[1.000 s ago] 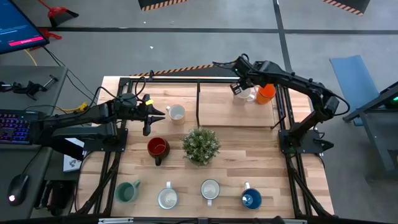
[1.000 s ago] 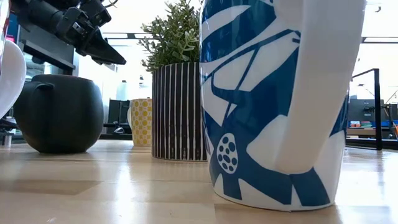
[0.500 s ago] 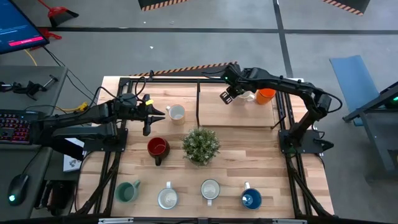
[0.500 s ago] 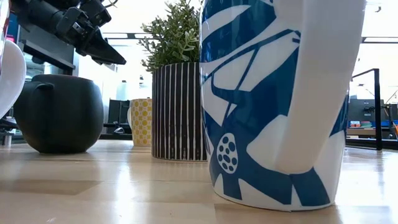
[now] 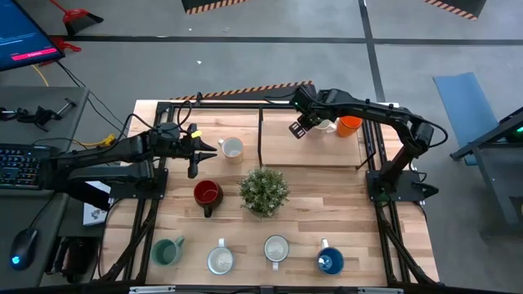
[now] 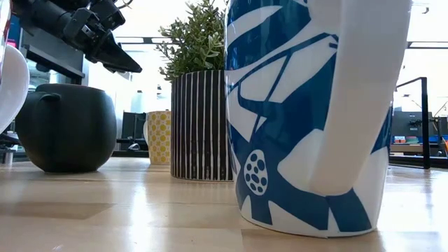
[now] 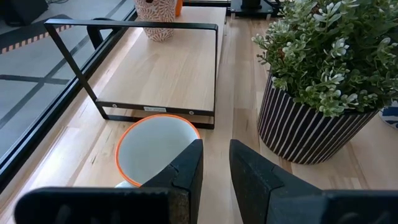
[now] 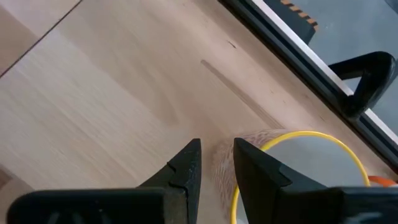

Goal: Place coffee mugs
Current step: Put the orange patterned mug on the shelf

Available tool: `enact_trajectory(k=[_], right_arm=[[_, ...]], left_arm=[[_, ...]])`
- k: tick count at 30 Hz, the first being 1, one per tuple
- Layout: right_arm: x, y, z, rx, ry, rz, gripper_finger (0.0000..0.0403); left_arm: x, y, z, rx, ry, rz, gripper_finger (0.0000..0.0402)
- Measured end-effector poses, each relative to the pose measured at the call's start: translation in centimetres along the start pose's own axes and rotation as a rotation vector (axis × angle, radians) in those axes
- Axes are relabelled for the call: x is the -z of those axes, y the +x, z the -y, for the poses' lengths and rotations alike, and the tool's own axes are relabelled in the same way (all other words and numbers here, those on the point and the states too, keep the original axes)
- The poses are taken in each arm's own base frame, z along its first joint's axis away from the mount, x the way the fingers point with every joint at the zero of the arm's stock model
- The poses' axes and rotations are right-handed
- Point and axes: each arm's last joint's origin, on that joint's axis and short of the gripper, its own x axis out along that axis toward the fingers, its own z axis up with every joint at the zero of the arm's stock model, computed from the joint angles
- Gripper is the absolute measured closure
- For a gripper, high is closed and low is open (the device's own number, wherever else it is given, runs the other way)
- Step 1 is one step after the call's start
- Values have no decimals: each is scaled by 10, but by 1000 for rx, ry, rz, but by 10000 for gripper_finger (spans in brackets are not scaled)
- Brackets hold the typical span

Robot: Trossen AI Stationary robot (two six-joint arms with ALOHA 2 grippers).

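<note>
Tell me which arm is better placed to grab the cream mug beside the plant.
Left. The left pincer hovers right beside the small cream ceramic mug, fingers nearly closed. The right pincer is over the raised wooden shelf near the orange ceramic mug, farther away.

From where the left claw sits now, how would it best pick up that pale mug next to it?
Probably by the rim, from above. The pale mug stands upright with its mouth open, so one finger could drop inside and one outside the wall. The left claw hovers just beside it, fingers nearly shut, so it would need to open first. The handle points away from the plant.
</note>
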Motion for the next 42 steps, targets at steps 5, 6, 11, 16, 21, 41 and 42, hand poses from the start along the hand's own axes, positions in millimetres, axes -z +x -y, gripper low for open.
enact_trajectory(k=[5, 6, 11, 16, 21, 41, 42], right_arm=[[0, 0, 1, 44, -4, 6, 320], [1, 0, 2, 59, -8, 6, 320], [1, 0, 3, 81, -10, 7, 320], [2, 0, 0, -5, -22, -21, 320], [7, 0, -1, -34, -22, -74, 320], [11, -1, 4, 83, -17, -95, 320], [11, -1, 4, 84, -16, -96, 320]], left_arm=[[0, 0, 0, -1, 0, 0, 332], [0, 0, 0, 0, -1, 0, 332], [1, 0, 0, 1, -2, -9, 332], [4, 0, 0, 5, -6, -38, 332], [5, 0, 1, 7, -8, -54, 332], [5, 0, 1, 7, -10, -53, 332], [5, 0, 1, 6, -10, -53, 332]])
